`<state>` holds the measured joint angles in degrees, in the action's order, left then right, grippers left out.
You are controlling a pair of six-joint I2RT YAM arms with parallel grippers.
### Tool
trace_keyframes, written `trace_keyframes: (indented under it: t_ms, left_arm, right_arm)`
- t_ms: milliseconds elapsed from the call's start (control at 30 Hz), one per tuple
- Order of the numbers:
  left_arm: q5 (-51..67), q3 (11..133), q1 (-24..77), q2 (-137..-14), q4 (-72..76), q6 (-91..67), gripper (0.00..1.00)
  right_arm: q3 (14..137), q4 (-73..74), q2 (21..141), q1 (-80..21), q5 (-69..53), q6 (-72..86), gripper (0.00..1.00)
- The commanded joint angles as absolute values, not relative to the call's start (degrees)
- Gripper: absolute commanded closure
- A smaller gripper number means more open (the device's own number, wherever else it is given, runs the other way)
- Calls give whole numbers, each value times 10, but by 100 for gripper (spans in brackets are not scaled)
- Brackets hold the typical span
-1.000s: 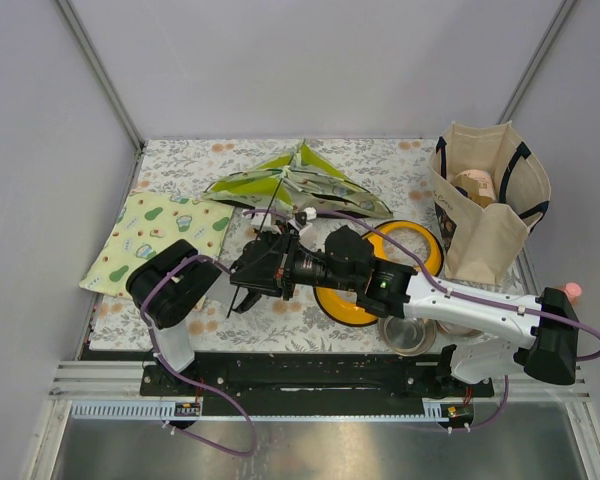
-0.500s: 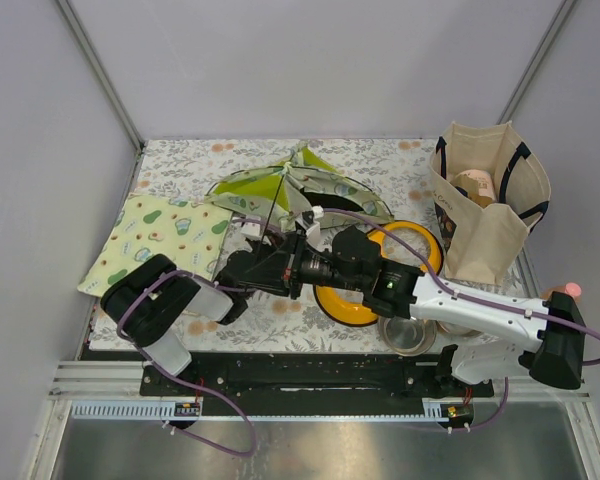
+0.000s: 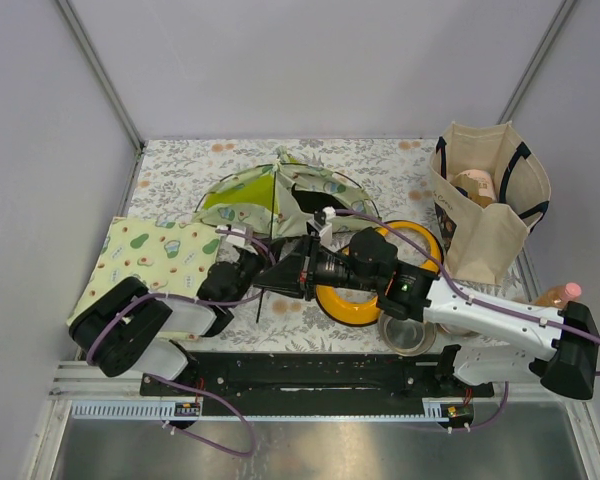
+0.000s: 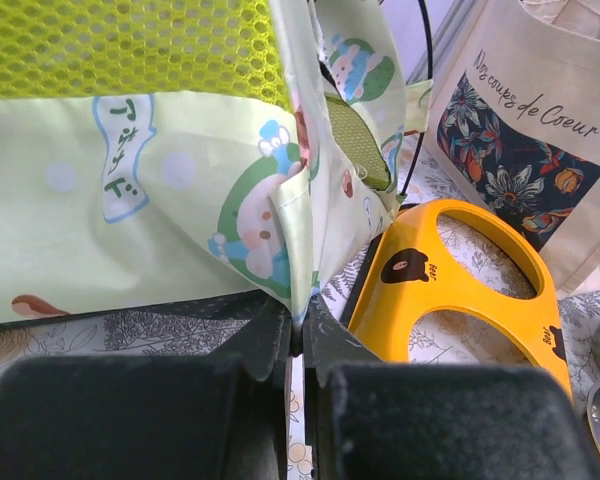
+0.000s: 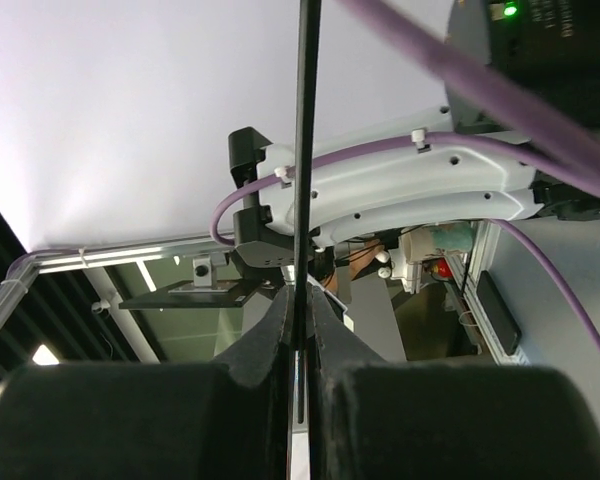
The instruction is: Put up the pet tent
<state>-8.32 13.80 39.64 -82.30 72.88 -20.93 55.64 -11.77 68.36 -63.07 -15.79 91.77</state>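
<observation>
At left centre, the square avocado-print fabric mat [image 3: 155, 262] has slid leftward, and the left arm has swung down-left. The left gripper [image 4: 298, 332] is clenched on a hem of the pale green avocado-print pet tent [image 3: 250, 195], which is now puffed into a dome at upper centre. The right gripper [image 5: 300, 318] pinches a thin black pole [image 5: 302, 150], near the glossy orange plastic feeder [image 4: 420, 285].
</observation>
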Motion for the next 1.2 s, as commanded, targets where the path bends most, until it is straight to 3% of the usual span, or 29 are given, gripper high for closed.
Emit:
trace_keyframes:
  t_ms: [0, 400, 867, 1033, 1167]
  left_arm:
    - [-13, 128, 394, -782, 889, -193, 100]
    - [112, 126, 370, -775, 891, -189, 100]
    - [214, 89, 367, -730, 875, -235, 100]
    - [229, 76, 367, -655, 780, -266, 100]
    - [213, 90, 367, -532, 582, -272, 100]
  right_arm:
    - [527, -109, 675, -603, -98, 894, 100]
    - [411, -133, 642, -603, 35, 725, 100]
    - [468, -149, 663, -599, 141, 594, 100]
    - [498, -166, 681, -591, 156, 561, 100]
    - [522, -176, 689, -584, 174, 531, 100]
